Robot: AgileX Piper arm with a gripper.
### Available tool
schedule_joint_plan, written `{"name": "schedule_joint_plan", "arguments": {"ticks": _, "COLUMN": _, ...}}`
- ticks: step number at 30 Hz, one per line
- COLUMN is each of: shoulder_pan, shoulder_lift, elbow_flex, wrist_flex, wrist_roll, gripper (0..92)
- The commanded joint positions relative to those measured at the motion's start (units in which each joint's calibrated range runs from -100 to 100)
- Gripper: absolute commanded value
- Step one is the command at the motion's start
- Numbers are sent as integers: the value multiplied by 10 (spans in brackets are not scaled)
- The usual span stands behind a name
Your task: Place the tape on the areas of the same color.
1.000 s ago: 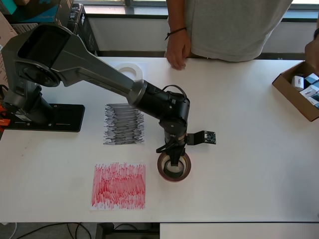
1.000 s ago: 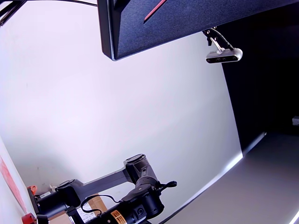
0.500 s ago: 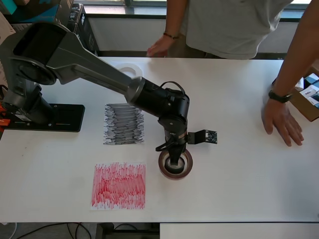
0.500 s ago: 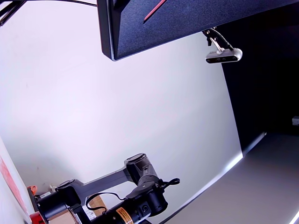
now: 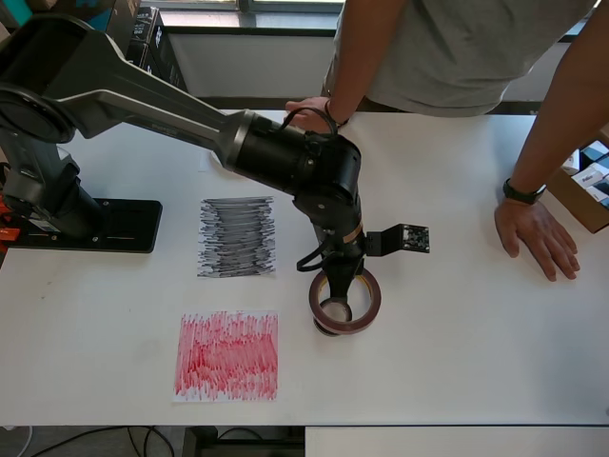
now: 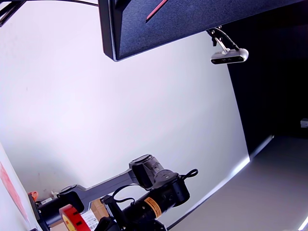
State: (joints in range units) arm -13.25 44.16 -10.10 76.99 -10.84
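Looking down from the overhead view, at the left you have the arm's dark base [image 5: 81, 224] on the white table [image 5: 457, 352]. Next come the two scribbled paper squares: the black-grey scribbled patch [image 5: 237, 236] sits above the red scribbled patch [image 5: 226, 355], the two well apart from each other.

To their right, your gripper [image 5: 339, 293] points down into the large dark red-brown tape ring [image 5: 344, 301]. Its fingers pinch the ring's rim, one in the hole and one outside, and carry the ring; how wide the jaws stand you cannot tell from these views. The ring sits tilted, just to the right of the red patch's upper corner and not over it. A small black camera module [image 5: 411, 238] juts out to the right of the wrist.

Behind the arm, a person's hand [image 5: 306, 107] rests at the table's far edge. Further right, another hand with a wristwatch [image 5: 536, 233] lies flat on the table, and a cardboard box [image 5: 582, 183] sits at the right edge.

In the exterior view the arm [image 6: 144, 192] shows from below, against a pale wall.
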Motion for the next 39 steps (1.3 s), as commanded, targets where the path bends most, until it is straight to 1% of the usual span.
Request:
{"name": "schedule_joint_plan", "arguments": {"ticks": 1, "shoulder_pan": -9, "shoulder_lift": -45, "elbow_flex": 4, "wrist_flex": 31, "wrist_roll": -5, "gripper": 0}}
{"name": "schedule_joint_plan", "arguments": {"ticks": 4, "shoulder_pan": -21, "shoulder_lift": -75, "elbow_flex": 9, "wrist_flex": 57, "wrist_roll": -7, "gripper": 0}}
{"name": "schedule_joint_plan", "arguments": {"ticks": 7, "shoulder_pan": -40, "shoulder_lift": -103, "elbow_flex": 36, "wrist_flex": 59, "wrist_roll": -11, "gripper": 0}}
{"name": "schedule_joint_plan", "arguments": {"ticks": 11, "shoulder_pan": -74, "shoulder_lift": -140, "elbow_flex": 96, "wrist_flex": 55, "wrist_roll": -44, "gripper": 0}}
{"name": "schedule_joint_plan", "arguments": {"ticks": 17, "shoulder_pan": -122, "shoulder_lift": -167, "elbow_flex": 180, "wrist_flex": 49, "wrist_roll": -111, "gripper": 0}}
{"name": "schedule_joint_plan", "arguments": {"ticks": 22, "shoulder_pan": -148, "shoulder_lift": -168, "elbow_flex": 245, "wrist_flex": -30, "wrist_roll": -148, "gripper": 0}}
{"name": "schedule_joint_plan", "arguments": {"ticks": 25, "shoulder_pan": -155, "shoulder_lift": -168, "elbow_flex": 272, "wrist_flex": -63, "wrist_roll": -166, "gripper": 0}}
{"name": "schedule_joint_plan", "arguments": {"ticks": 35, "shoulder_pan": -152, "shoulder_lift": -167, "elbow_flex": 341, "wrist_flex": -130, "wrist_roll": -186, "gripper": 0}}
{"name": "schedule_joint_plan", "arguments": {"ticks": 39, "shoulder_pan": -148, "shoulder_lift": -162, "elbow_flex": 350, "wrist_flex": -136, "wrist_roll": -186, "gripper": 0}}
